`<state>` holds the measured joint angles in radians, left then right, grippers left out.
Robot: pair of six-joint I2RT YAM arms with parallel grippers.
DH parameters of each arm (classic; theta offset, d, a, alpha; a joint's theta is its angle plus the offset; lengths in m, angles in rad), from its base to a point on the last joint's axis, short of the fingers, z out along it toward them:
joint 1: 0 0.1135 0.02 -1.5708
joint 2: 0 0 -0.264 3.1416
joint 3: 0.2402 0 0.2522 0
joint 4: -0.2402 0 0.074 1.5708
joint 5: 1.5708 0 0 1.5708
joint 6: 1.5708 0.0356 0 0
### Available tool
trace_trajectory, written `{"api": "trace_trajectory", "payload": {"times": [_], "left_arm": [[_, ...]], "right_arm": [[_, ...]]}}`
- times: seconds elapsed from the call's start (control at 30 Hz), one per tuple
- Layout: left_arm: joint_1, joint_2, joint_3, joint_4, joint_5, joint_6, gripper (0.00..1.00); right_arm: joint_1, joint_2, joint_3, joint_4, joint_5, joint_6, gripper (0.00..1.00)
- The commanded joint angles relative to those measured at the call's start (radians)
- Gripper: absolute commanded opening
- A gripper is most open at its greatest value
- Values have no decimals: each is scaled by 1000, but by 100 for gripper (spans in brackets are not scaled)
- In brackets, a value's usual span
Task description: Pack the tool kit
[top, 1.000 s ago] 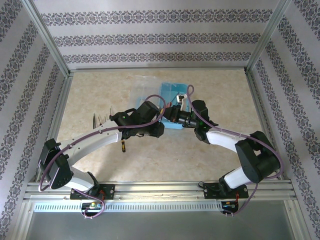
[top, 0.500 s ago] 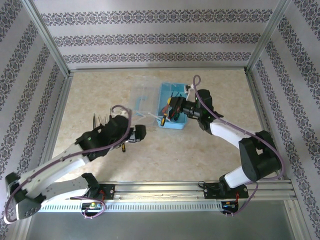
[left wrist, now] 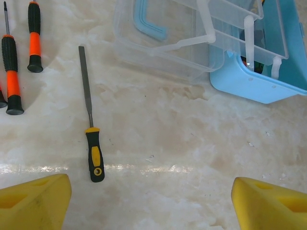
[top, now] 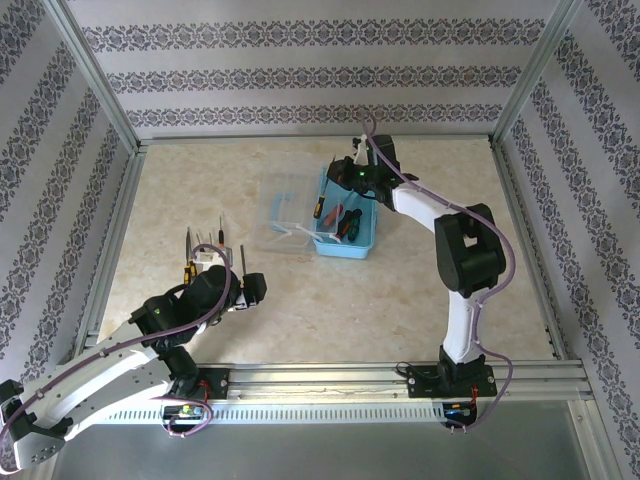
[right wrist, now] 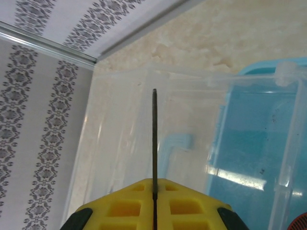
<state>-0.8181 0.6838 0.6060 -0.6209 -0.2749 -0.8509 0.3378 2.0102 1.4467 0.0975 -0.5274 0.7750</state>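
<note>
1. Blue plastic toolbox (top: 347, 240) is parked mid-tabletop (top: 420, 290), with its clear lid (top: 283, 213) flopped open to the left and screwdrivers (top: 338, 218) seen inside.
2. Right pincer (right wrist: 154, 191) is clamped shut on a thin dark shaft (right wrist: 154, 134), held over box and lid.
3. Left pincer (left wrist: 151, 199) is spread wide above a yellow-handled file (left wrist: 89, 115) laid flat on the tabletop.

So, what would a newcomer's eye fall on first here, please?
The bright blue tool box, its clear lid swung open, sits mid-table with tools inside. The right end effector pinches a slim tool over it; the left end effector stands open above a loose file and screwdrivers.
</note>
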Motion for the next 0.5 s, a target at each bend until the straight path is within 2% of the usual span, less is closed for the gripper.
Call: {"api": "trace_trajectory", "payload": {"times": [0.0,0.23,0.47], "left_arm": [[4,1,4,-8,-29,-17,87],[4,13,-4,8,-21,-21,86],[4,6,-21,7,-13,-29,89]], "right_arm": [[18,22,63,-68,-3,-14,10],[30,87,108,-48,-46,59,10],[53,131,194,-185,-26,13,12]]}}
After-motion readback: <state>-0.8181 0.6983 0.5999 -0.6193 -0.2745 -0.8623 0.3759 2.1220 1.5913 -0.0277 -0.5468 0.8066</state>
